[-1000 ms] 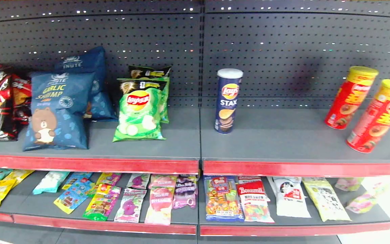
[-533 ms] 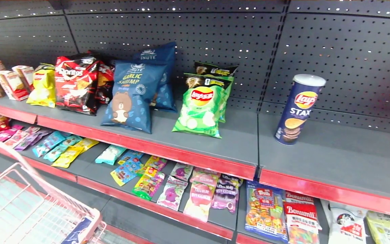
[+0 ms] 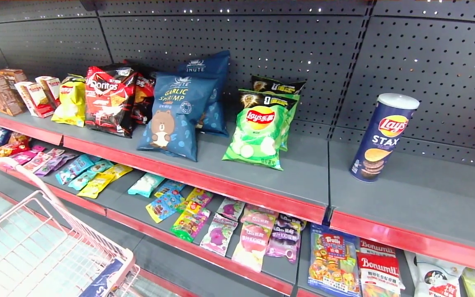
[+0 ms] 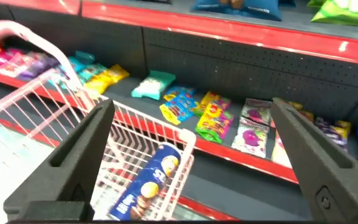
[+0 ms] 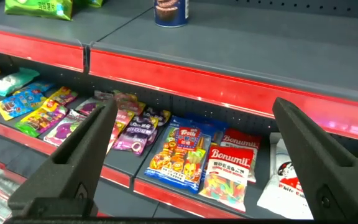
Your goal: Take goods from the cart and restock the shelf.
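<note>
Left wrist view: both grippers released, nothing held

Left gripper (image 4: 192,106) has its fingers spread wide, empty, hanging above the pink cart (image 4: 166,124). A blue can (image 4: 145,183) lies in the cart's corner. Right gripper (image 5: 194,104) is spread too, empty, in front of the candy packs (image 5: 185,155) on the lower board. Head view: cart at 7 o'clock, blue can inside. Shelf (image 3: 406,194) upper board: standing can (image 3: 384,138) upright at 3 o'clock, green chip bags (image 3: 258,136) near centre.
</note>
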Motion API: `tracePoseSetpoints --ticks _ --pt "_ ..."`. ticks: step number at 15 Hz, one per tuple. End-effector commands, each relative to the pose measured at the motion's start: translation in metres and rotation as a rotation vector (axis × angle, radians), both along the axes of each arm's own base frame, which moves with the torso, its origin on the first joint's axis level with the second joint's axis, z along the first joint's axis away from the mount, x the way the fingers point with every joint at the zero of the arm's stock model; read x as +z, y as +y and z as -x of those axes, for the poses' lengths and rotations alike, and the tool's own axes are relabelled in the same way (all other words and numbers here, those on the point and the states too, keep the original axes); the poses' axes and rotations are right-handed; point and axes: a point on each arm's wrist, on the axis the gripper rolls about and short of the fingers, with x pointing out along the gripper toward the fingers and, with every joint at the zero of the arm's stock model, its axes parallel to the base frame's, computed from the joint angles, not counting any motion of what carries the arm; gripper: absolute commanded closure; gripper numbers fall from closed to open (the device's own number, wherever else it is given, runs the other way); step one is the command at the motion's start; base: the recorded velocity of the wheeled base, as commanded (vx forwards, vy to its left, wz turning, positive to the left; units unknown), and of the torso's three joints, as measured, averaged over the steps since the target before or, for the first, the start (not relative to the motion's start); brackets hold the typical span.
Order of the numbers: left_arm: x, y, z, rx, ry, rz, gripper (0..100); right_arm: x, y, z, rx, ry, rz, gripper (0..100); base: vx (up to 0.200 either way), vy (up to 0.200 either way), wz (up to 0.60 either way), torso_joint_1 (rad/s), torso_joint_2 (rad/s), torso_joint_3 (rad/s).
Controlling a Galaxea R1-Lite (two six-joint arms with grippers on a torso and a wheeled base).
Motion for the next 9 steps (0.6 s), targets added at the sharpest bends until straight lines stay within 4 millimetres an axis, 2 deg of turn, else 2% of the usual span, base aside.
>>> tracePoseSetpoints --ticks 1,2,3,4,5,6,7,8,9 --pt "0.036 0.001 0.006 0.014 -0.075 -0.015 0 0.000 0.000 0.000 0.001 0.001 0.001 0 0.000 0.000 0.00 0.000 0.00 0.000" --pt "0.120 0.001 -0.011 -0.002 -0.063 0.052 0 0.000 0.000 0.000 0.002 0.001 0.001 0 0.000 0.000 0.00 0.000 0.00 0.000" --pt "0.183 0.001 -0.030 0.006 -0.103 0.123 0 0.000 0.000 0.000 0.002 0.001 0.001 0 0.000 0.000 0.00 0.000 0.00 0.000" --pt "0.215 0.002 -0.046 0.089 -0.049 0.099 0 0.000 0.000 0.000 0.002 0.001 0.001 0 0.000 0.000 0.00 0.000 0.00 0.000" --pt "0.226 0.005 -0.054 0.176 0.115 0.022 0 0.000 0.000 0.000 0.002 0.001 0.001 0 0.000 0.000 0.00 0.000 0.00 0.000" --pt "0.226 0.006 -0.058 0.203 0.227 -0.018 0 0.000 0.000 0.000 0.002 0.001 0.000 0 0.000 0.000 0.00 0.000 0.00 0.000" --pt "0.220 0.010 -0.074 0.239 0.461 -0.043 0 0.000 0.000 0.000 0.002 0.001 0.000 0 0.000 0.000 0.00 0.000 0.00 0.000" --pt "0.204 0.019 -0.109 0.267 0.660 -0.021 0 0.000 0.000 0.000 0.002 0.001 0.001 0 0.000 0.000 0.00 0.000 0.00 0.000" --pt "0.186 0.028 -0.133 0.285 0.789 -0.008 0 0.000 0.000 0.000 0.004 0.001 0.003 0 0.000 0.000 0.00 0.000 0.00 0.000"
